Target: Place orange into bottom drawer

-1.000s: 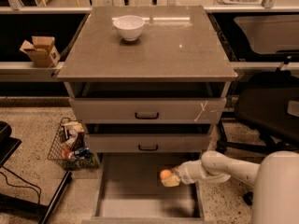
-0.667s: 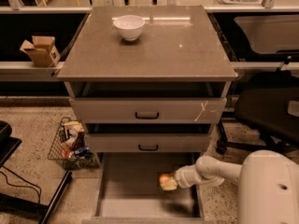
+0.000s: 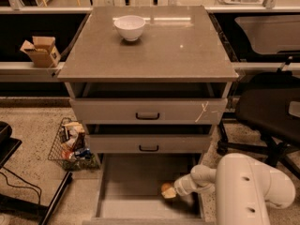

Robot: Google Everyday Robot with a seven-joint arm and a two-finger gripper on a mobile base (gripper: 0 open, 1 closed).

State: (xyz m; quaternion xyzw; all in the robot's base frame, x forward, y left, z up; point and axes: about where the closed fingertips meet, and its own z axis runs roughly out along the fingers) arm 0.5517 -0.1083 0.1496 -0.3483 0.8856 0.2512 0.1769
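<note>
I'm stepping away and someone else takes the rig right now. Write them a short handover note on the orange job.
Gripper: low inside the open bottom drawer, on its right side, right against the orange.
Orange: at the gripper's tip, near the drawer's front right. I cannot tell whether it already rests on the drawer floor.
Done: the drawer is open and the orange is within it.
Left: make sure the orange is set down and let go, then lift the arm out of the drawer.
</note>
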